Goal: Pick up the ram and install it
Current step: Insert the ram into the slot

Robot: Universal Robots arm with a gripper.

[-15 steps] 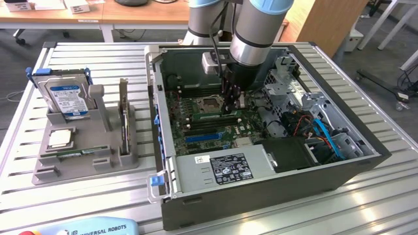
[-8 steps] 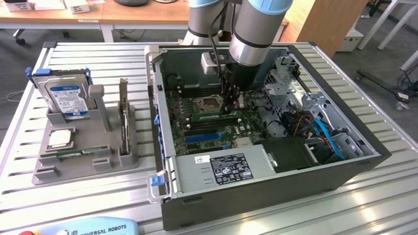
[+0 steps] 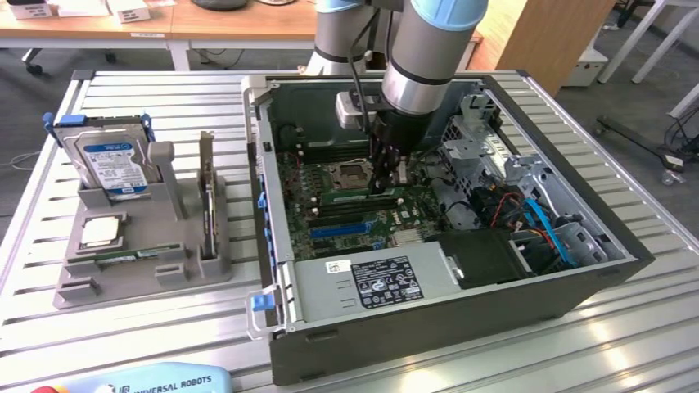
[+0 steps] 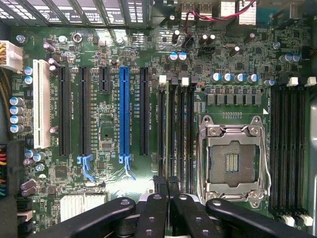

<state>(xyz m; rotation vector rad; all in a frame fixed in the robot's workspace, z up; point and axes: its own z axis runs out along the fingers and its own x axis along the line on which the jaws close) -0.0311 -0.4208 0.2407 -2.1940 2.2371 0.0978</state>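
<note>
**Gripper** [image 4: 167, 179]: clenched, its black fingertips [image 4: 159, 191] pinched on a thin strip taken to be the ram [image 4: 168, 183]. It stood low inside the open computer case [image 3: 437, 327], just beside the empty processor socket [image 4: 233, 158] and over the bank of memory slots [image 4: 177, 129] on the socket's near flank.

**The ram**: held edge-on, so it read as a narrow dark sliver between the fingertips. Its green face, chips and sticker showed only in the exterior view. It lay roughly parallel with the slots next to the socket; whether it had entered one could not be told.

**Surroundings**: a blue expansion slot [image 4: 124, 114] lay farther from the socket, beyond the memory slots. Well away from the socket, outside the case, a grey holder [image 3: 142, 274] on the slatted counter [image 3: 164, 344] carried a hard drive [image 3: 110, 160] and a similar green stick [image 3: 131, 255].

**Hazards, as judged**:
- A slight offset or tilt against the slot would jam the stick or flex it under pressure.
- A reversed notch would block seating.
- Closed end latches [image 4: 162, 79] would resist insertion.
- The narrow pinch could let the stick pivot or slip.
</note>
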